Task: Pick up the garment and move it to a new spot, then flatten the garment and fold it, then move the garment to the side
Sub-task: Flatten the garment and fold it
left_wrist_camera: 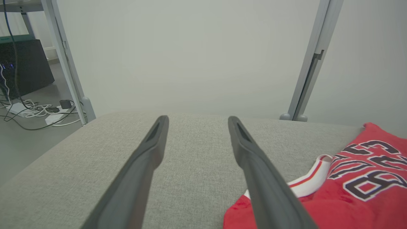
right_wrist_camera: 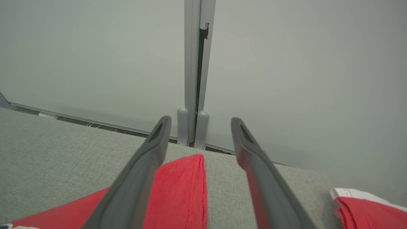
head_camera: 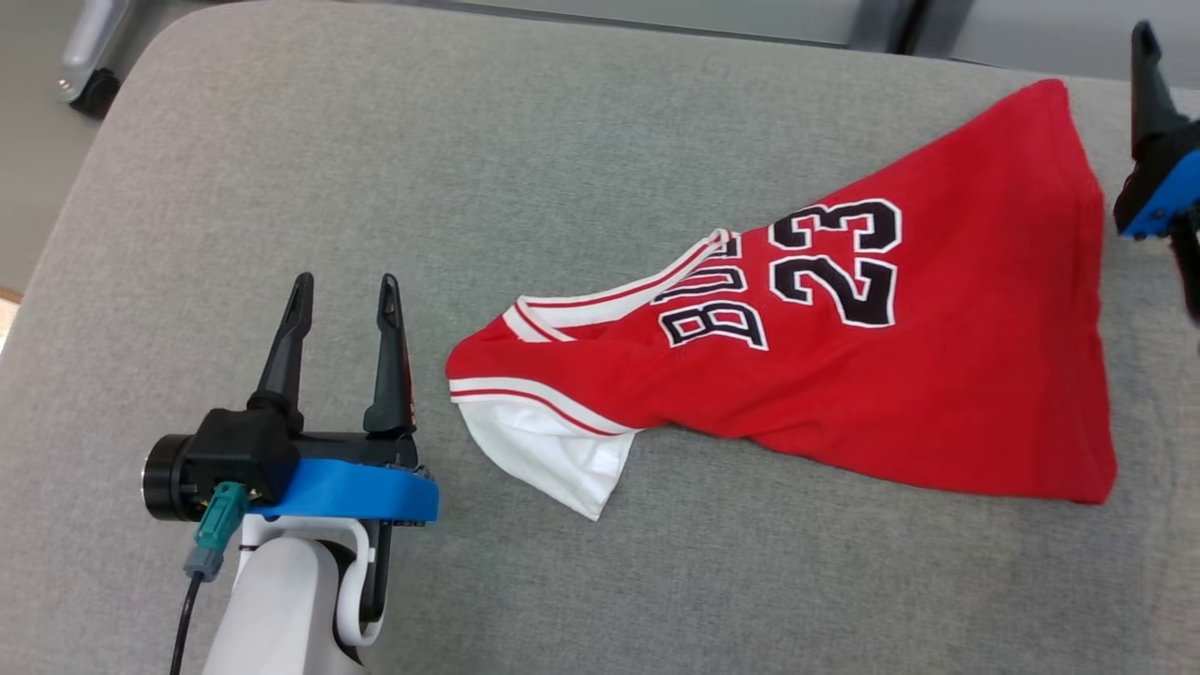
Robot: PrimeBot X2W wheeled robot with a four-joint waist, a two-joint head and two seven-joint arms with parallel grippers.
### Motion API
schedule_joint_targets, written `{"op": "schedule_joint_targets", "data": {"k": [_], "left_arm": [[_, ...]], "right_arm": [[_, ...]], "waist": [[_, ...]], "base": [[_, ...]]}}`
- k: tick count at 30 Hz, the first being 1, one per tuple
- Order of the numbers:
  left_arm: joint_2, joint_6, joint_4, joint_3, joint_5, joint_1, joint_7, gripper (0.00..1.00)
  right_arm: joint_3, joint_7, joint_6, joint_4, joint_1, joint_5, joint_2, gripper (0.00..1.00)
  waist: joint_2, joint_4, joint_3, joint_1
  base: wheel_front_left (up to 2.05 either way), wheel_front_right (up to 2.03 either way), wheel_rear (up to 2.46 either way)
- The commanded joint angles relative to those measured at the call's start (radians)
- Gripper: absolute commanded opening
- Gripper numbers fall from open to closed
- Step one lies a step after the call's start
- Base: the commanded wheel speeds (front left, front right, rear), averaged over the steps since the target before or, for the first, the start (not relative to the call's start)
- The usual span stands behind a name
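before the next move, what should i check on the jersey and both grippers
1. Left gripper open and empty: ok.
2. Right gripper open, gripping nothing: ok.
3. Jersey lying wholly on the grey surface: ok.
4. Jersey flat: not ok, bunched at the armhole end, white inside showing.
5. Right fingers clear of the jersey's corner: ok.
6. Bare surface on the robot's left for spreading: ok.

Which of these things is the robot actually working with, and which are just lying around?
In the job: red sleeveless jersey numbered 23; left gripper; right gripper; grey fabric cushion.
Just lying about: tangled floor cables; black box; grey metal post.
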Motion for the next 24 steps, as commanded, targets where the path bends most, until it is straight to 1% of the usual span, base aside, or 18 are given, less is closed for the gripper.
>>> {"op": "schedule_joint_targets", "data": {"k": [1, 4, 7, 12, 19, 24], "left_arm": [[-0.001, -0.001, -0.001, 0.006, 0.004, -0.004, -0.005, 1.0], [-0.001, -0.006, 0.0, 0.023, 0.016, 0.008, -0.005, 1.0], [0.0, -0.01, 0.0, 0.047, 0.031, 0.025, -0.005, 1.0], [0.004, -0.019, -0.004, 0.088, 0.052, 0.061, -0.005, 1.0], [0.006, -0.026, -0.014, 0.132, 0.071, 0.117, -0.005, 1.0], [0.005, -0.032, -0.018, 0.145, 0.082, 0.145, -0.005, 1.0]], "right_arm": [[0.01, -0.016, 0.0, 0.003, 0.025, 0.008, 0.0, 1.0], [0.038, -0.045, 0.0, -0.017, 0.056, 0.038, 0.006, 1.0], [0.06, -0.061, 0.0, -0.062, 0.101, 0.076, 0.009, 1.0], [0.081, -0.066, 0.0, -0.198, 0.209, 0.154, 0.009, 1.0], [0.032, -0.067, 0.0, -0.452, 0.453, 0.214, 0.031, 1.0], [-0.019, -0.067, 0.0, -0.591, 0.635, 0.215, 0.069, 1.0]], "waist": [[0.0, -0.017, -0.011, -0.0001], [0.0, -0.05, -0.027, -0.0001], [0.0, -0.086, -0.049, -0.0001], [0.0, -0.139, -0.091, -0.0001], [0.0, -0.19, -0.136, -0.0001], [0.0, -0.209, -0.152, -0.0001]], "base": [[0.0, 0.0, 0.0], [0.0, 0.0, 0.0], [0.0, 0.0, 0.0], [0.0, 0.0, 0.0], [0.0, 0.0, 0.0], [0.0, 0.0, 0.0]]}}
